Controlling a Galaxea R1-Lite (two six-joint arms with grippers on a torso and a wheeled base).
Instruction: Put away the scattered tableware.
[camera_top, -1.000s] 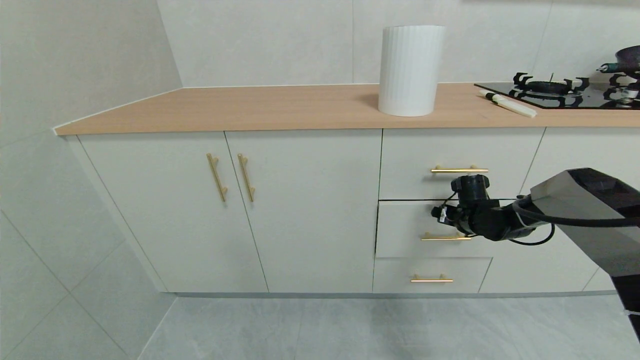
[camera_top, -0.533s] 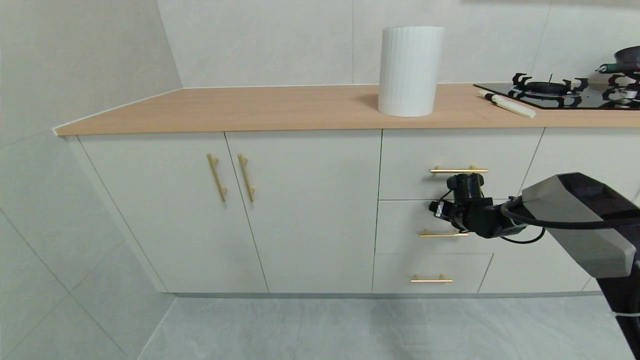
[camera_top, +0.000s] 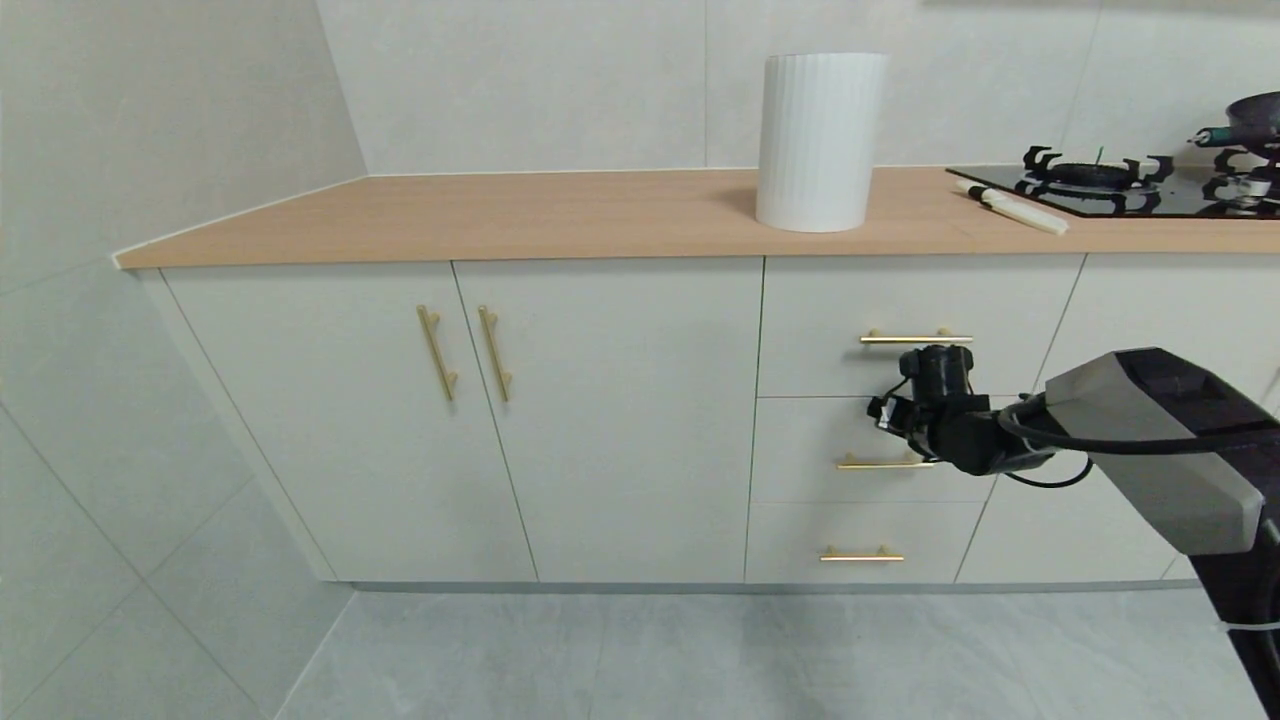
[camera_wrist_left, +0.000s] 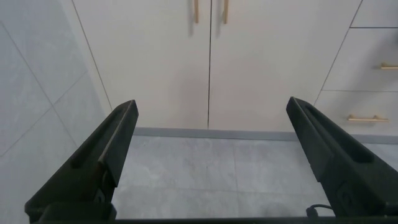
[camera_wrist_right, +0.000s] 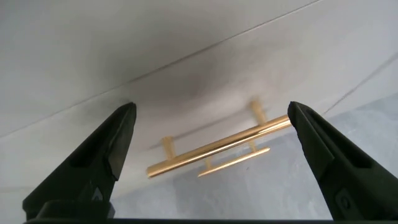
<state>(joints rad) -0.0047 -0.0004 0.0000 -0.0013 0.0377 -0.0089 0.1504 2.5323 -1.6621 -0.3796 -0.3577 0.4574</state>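
Left gripper: hangs low over the grey floor, facing the foot of the double-door cabinet. Jaws spread wide, nothing between them.
Right gripper: held in front of the middle drawer of the three-drawer stack, pointed at its brass handle. Jaws spread wide and carrying nothing. The handle lies beyond the fingertips and no contact is seen.
Drawer stack: top drawer, middle drawer and bottom drawer all sit flush with the cabinet front.
Worktop: wooden, running along the tiled wall into a corner at the left end.
Container: white, ribbed, cylindrical. It stands upright right of the worktop's middle, nearer the front edge than the back.
Utensil: long, pale, with a dark band. It lies flat near the worktop's front edge toward the right end, along the left edge of the hob. Its exact type cannot be told.
Hob: black glass with pan supports. A dark pan sits at its far right.
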